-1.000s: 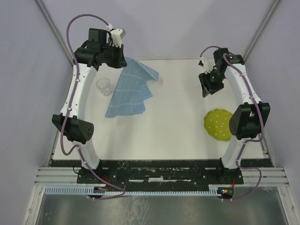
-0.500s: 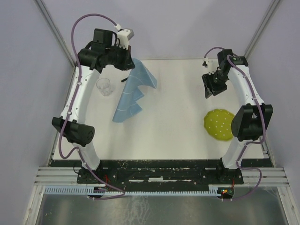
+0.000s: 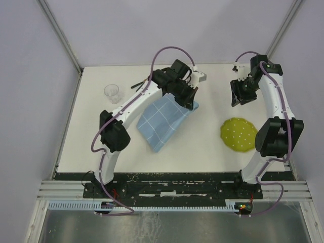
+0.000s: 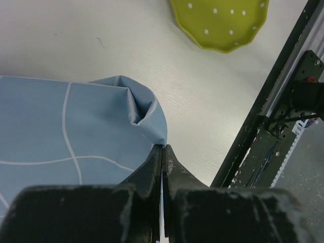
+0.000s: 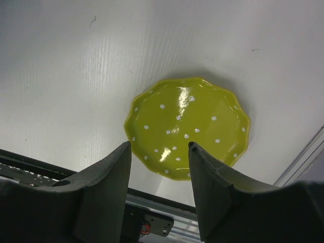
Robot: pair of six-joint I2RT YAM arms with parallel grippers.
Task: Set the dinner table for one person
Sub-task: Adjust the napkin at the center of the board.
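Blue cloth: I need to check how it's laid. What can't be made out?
Top view: the cloth's far corner, hidden under the left hand.
Left wrist view: most of the cloth, cut off by the left edge and the hand.
Top view: small dark item beside the left arm, too small to identify.

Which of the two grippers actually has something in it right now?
The left gripper: its jaws are pinched shut on the edge of the light-blue gridded cloth. The right gripper stands open with nothing between its fingers.
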